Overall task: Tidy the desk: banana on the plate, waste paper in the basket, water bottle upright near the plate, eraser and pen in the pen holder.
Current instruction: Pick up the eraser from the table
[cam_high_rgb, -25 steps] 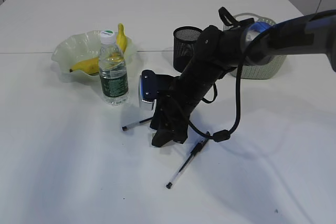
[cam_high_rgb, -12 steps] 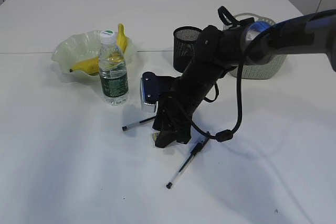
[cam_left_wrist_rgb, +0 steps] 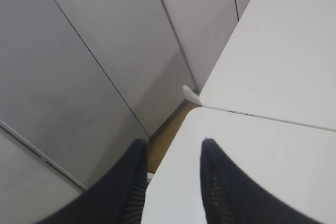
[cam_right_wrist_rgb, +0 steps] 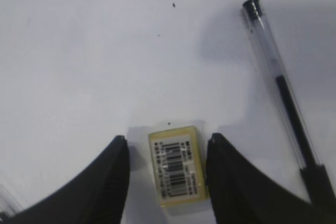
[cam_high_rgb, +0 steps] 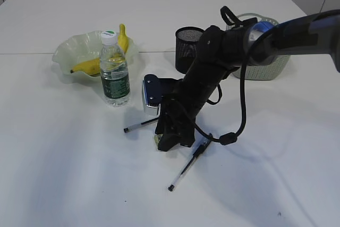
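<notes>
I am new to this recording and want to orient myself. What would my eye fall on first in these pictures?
First, the black right arm reaching to the middle of the desk, its tool lowered around the small yellow eraser, fingers either side with a gap showing on the left. Two pens lie close by, one left of the tool and one on its right. Further back, the banana lies in the green plate behind the upright water bottle.

Partly hidden or cropped: eraser (cam_high_rgb: 158, 140) mostly behind the right gripper (cam_high_rgb: 169, 143) in the exterior view; one pen (cam_high_rgb: 139, 125) half covered by the arm; pen (cam_right_wrist_rgb: 284, 93) cut by the right wrist frame's lower edge; basket (cam_high_rgb: 265, 67) interior blocked by the arm.
</notes>
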Controlling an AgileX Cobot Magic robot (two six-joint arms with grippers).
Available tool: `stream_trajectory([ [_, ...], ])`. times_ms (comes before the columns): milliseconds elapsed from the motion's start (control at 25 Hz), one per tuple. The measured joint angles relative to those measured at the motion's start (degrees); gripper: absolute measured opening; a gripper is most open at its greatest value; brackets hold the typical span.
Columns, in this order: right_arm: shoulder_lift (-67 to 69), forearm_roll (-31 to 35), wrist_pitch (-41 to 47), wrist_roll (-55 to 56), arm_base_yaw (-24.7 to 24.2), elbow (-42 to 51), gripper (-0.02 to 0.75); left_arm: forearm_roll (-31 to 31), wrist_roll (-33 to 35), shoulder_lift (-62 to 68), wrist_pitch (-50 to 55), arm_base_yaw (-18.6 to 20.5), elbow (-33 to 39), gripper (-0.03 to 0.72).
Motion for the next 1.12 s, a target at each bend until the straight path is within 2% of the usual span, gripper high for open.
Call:
stream_trajectory([
  [280, 0.0, 0.0, 0.4, 0.0, 0.0, 0.0, 0.252, 0.0, 0.0, 0.0, 0.0, 0.0, 0.0, 0.236],
  [680, 0.0, 0.0, 0.5, 1.7, 0.0, -0.1, 0.203, 0.0, 0.0, 0.0, 0.0, 0.0, 0.0, 0.236],
  [1120, 0.0, 0.0, 0.5, 2.9, 0.0, -0.2, 0.195, 0.0, 0.0, 0.0, 0.0, 0.0, 0.0, 0.236],
])
